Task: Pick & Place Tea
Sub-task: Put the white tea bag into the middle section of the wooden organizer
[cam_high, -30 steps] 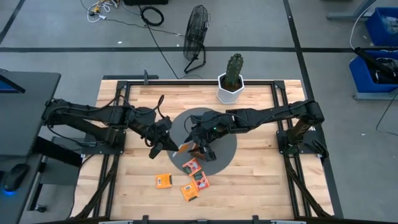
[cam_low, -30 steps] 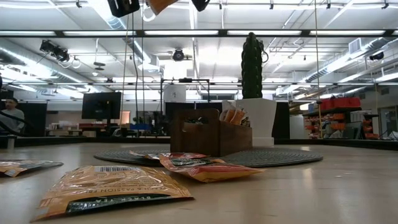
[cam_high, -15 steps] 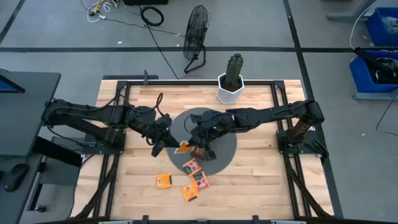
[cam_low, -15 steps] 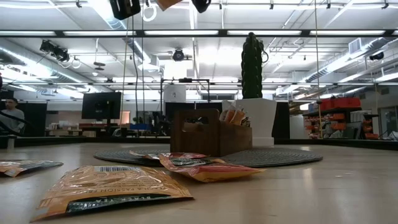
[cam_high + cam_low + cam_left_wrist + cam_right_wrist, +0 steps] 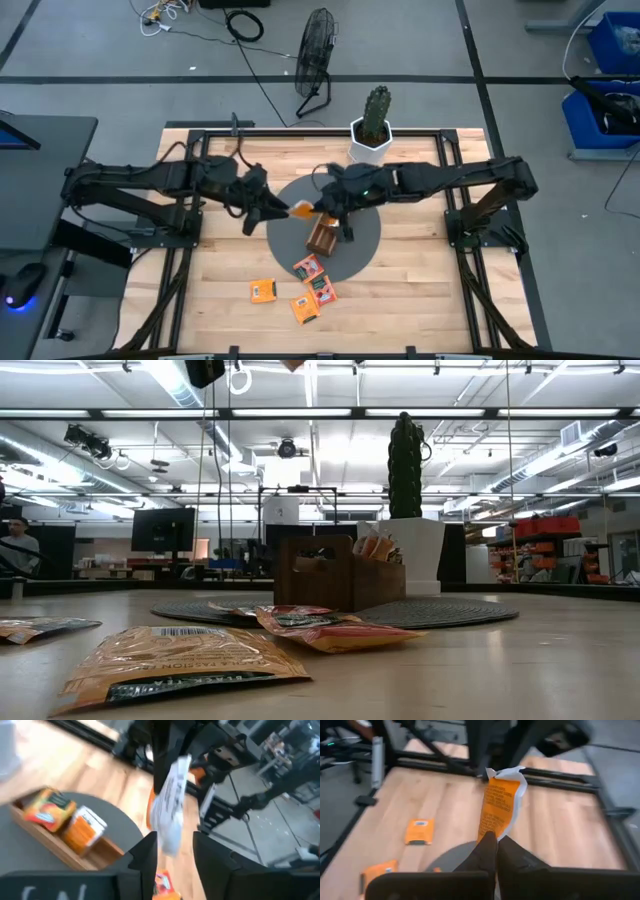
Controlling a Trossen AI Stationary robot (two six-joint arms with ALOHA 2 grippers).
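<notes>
An orange-and-white tea sachet (image 5: 300,210) hangs in the air between my two grippers, above the far left rim of the round grey mat (image 5: 365,250). My right gripper (image 5: 318,207) is shut on it. My left gripper (image 5: 279,208) is open, and the sachet's other end (image 5: 170,840) stands between its fingers. The wooden tray (image 5: 322,236) stands on the mat with sachets (image 5: 67,817) upright in its compartments. Several more sachets (image 5: 308,285) lie flat on the table near the front. My right gripper pinches one narrow end of the sachet (image 5: 492,831) between its two fingers, coming level from the table's right. The sachet is lifted clear and sticks out beyond the fingertips toward my left gripper. My left gripper: I cannot tell whether either open finger touches the sachet.
A potted cactus (image 5: 373,128) stands at the table's far edge, just behind the mat. Loose sachets (image 5: 180,660) lie close to the low camera. Black frame rails (image 5: 450,200) run along the table's sides. Bare wood lies to the near left and right.
Both grippers have gone up and toward the table's far edge, from over the tray to over the mat's far rim, carrying the sachet between them. My right gripper has shut on the sachet. The sachets on the table have not moved.
</notes>
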